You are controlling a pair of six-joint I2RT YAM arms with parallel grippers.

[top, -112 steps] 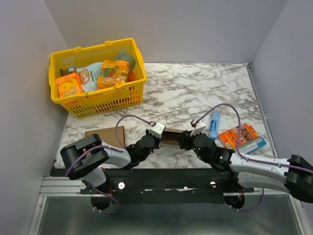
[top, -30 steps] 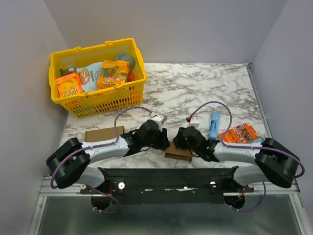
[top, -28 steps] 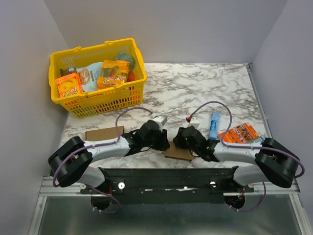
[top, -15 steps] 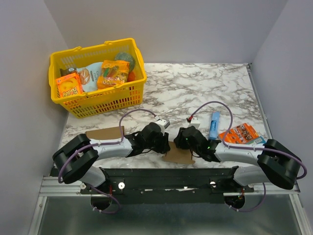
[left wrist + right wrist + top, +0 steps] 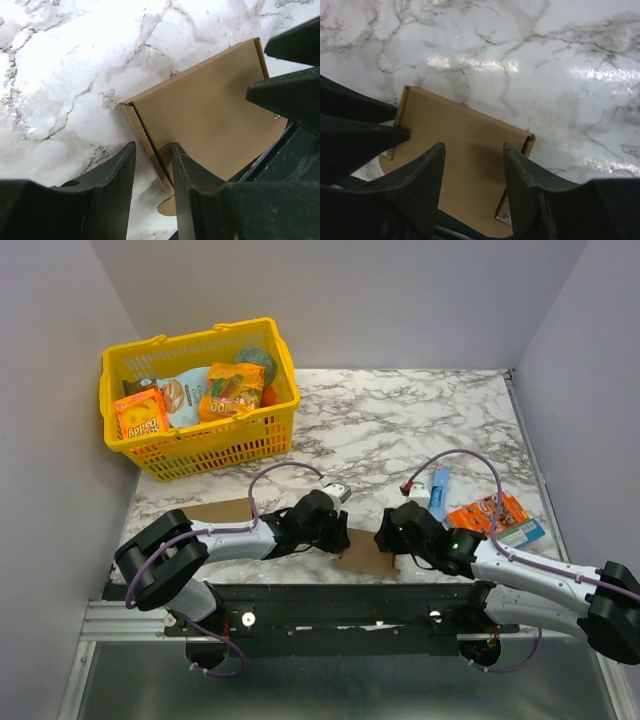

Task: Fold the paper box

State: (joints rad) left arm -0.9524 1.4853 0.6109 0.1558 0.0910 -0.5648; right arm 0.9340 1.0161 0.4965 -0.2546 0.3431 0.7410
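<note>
The paper box (image 5: 362, 558) lies flat and brown at the table's near edge, between both grippers. In the left wrist view it (image 5: 210, 115) shows a raised side wall and a rounded tab. My left gripper (image 5: 337, 537) is narrowly open (image 5: 152, 150), its fingers straddling that side wall with marble showing in the gap. My right gripper (image 5: 390, 540) is open and hovers over the box's right part (image 5: 472, 147), holding nothing. The box (image 5: 465, 145) fills the space below its fingers. Each gripper's dark fingers show at the edge of the other's wrist view.
A yellow basket (image 5: 200, 340) of snack packs stands at the back left. A flat cardboard rectangle (image 5: 215, 510) lies under the left arm. A blue packet (image 5: 438, 495) and an orange snack box (image 5: 492, 518) lie at the right. The black base rail (image 5: 340, 595) runs just below the paper box.
The right gripper has shifted slightly to the right over the paper box, and its arm has stretched out. The left gripper has edged right along the box's left side. The box has turned slightly.
</note>
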